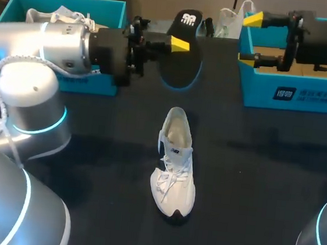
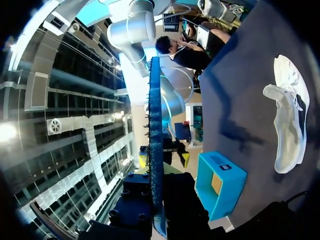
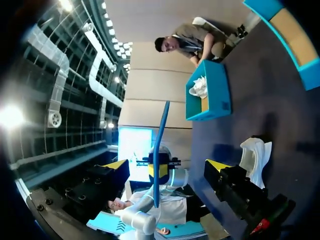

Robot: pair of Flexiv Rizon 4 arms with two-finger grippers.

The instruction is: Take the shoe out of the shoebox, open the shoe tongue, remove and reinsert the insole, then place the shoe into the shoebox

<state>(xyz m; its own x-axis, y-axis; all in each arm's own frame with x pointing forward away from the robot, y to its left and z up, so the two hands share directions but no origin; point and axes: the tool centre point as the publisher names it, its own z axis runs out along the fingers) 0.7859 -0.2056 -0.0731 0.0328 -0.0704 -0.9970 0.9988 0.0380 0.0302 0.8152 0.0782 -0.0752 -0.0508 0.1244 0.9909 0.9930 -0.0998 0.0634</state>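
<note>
Head view: my left gripper (image 1: 182, 45) is clamping the flat black insole (image 1: 181, 69); the white laced shoe (image 1: 175, 164) is lying at its six o'clock. Left wrist: the insole is showing thin, edge-on. Right wrist: my right gripper (image 3: 167, 165) is standing released.

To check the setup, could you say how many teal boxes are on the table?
2: left box far left, partly behind left arm; right box far right.
</note>
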